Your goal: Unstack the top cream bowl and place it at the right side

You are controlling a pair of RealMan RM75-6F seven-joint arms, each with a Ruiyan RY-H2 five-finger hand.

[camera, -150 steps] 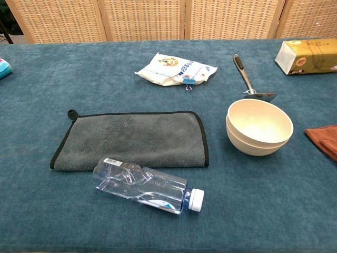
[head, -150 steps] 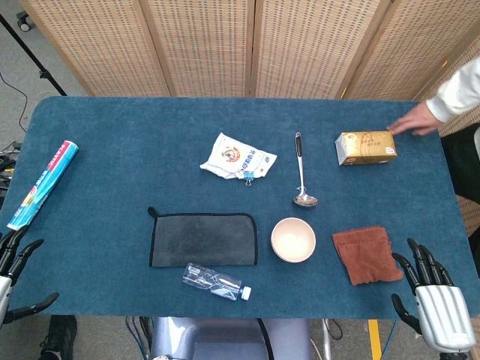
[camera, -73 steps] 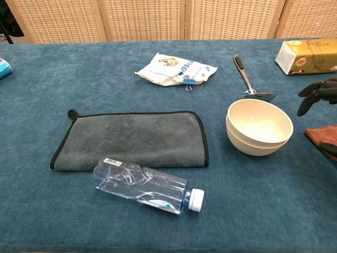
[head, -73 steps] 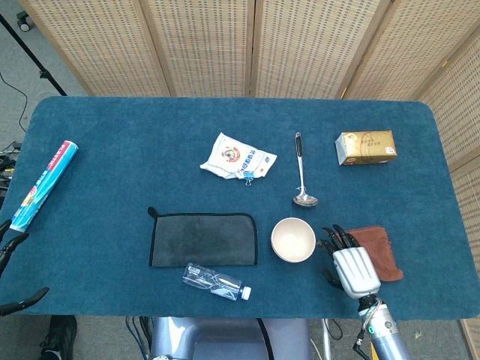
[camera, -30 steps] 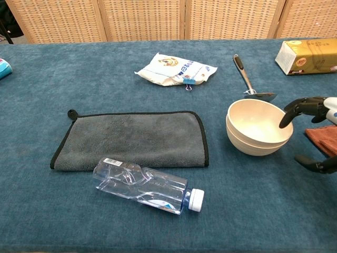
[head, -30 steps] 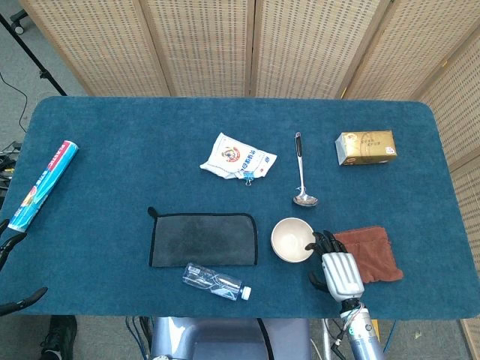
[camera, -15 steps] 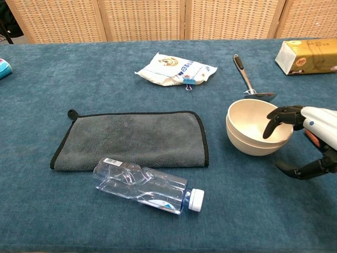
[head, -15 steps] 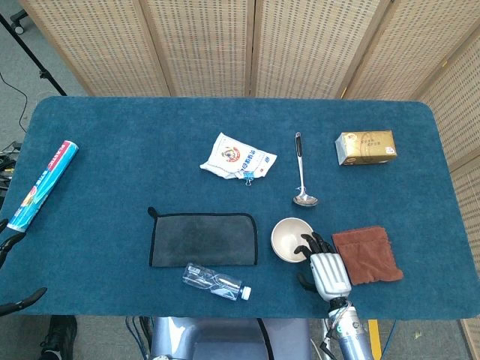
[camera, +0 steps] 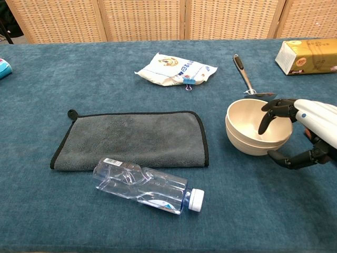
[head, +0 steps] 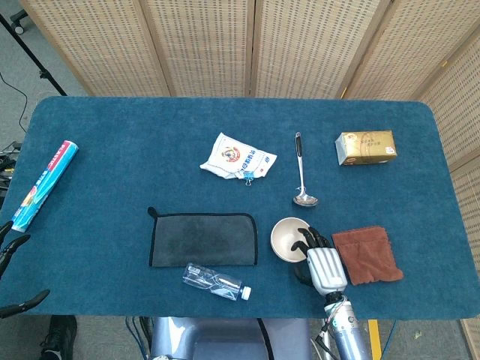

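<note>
Two stacked cream bowls stand on the blue table, right of centre near the front edge. My right hand is at the stack's right side. Its fingers hook over the top bowl's rim and point down into it, while the thumb reaches toward the outer wall lower down with a small gap showing. Both bowls still sit nested on the table. Only dark fingers of my left hand show, at the front left edge in the head view; they are spread and hold nothing.
A brown cloth lies just right of the hand. A steel ladle lies behind the bowls. A grey towel and clear bottle are to the left. A white pouch, tan box and foil roll sit further off.
My right hand came in from the right, past the brown cloth, and moved its fingers over the bowl rim into the top bowl. The person's arm at the far right has gone.
</note>
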